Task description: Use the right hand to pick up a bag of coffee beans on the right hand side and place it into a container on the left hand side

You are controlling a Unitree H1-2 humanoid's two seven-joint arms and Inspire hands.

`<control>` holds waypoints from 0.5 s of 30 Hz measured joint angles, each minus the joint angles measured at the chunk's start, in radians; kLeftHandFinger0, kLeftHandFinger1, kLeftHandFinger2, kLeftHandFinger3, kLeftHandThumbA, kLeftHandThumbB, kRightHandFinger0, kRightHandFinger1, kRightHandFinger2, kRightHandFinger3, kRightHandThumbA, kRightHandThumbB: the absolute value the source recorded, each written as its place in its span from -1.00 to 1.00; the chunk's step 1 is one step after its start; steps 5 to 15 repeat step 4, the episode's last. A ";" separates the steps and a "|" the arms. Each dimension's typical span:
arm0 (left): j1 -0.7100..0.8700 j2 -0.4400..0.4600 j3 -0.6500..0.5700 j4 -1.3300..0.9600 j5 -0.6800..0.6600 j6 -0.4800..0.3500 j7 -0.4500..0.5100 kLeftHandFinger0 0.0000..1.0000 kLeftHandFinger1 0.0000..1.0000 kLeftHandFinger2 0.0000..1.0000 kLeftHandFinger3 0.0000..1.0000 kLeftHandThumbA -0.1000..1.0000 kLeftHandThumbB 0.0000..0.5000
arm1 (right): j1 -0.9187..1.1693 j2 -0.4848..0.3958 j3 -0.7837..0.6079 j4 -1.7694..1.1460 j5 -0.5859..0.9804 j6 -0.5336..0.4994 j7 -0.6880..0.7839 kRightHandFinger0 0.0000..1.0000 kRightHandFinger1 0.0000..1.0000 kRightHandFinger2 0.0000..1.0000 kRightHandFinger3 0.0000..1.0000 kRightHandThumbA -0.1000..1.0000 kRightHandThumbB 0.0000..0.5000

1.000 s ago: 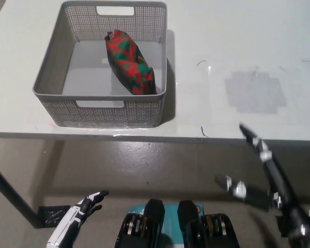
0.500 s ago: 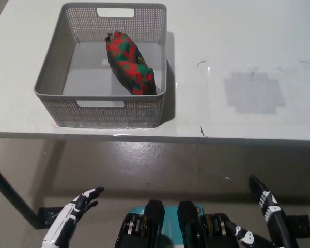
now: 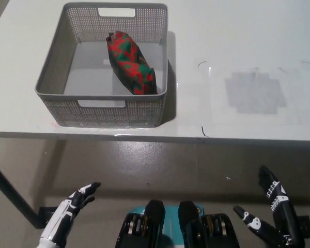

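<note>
A red and green patterned bag of coffee beans lies inside the grey mesh container on the left part of the white table, leaning toward the container's right wall. My black right hand hangs below the table's front edge at the lower right, open, fingers spread, holding nothing. My white left hand rests low at the lower left, open and empty as well. Both hands are well away from the bag.
The white table carries a grey patch on its right part. A dark table leg runs down at the lower left. Below the table's front edge the floor shows.
My right hand has dropped from the table's front edge down to the lower right corner. The left hand has shifted slightly left and higher. The bag stays in the container.
</note>
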 measured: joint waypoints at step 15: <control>-0.015 0.000 0.000 0.008 0.000 0.000 0.000 1.00 1.00 1.00 1.00 1.00 0.04 | -0.005 0.001 -0.003 0.016 0.006 -0.002 0.002 1.00 1.00 1.00 1.00 1.00 0.25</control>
